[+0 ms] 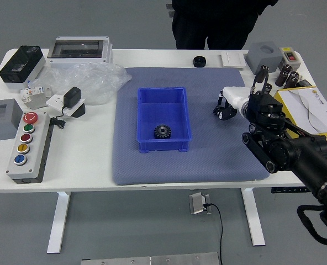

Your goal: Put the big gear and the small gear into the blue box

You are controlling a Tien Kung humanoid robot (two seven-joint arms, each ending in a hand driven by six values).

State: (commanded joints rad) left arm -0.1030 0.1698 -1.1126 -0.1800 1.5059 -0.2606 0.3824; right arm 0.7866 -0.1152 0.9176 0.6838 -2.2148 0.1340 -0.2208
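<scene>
Head view, blue box [162, 107], seemingly small gear [162, 131] inside

Right arm [289, 153] — in from lower right, bent | right hand [233, 99] — extended toward picture's left

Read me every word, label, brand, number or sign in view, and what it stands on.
No text is legible.
White-topped yellow box: print too small to read.
Flat white square plate: faint marks, unreadable.
Grey control box with coloured buttons: no readable label.
</scene>
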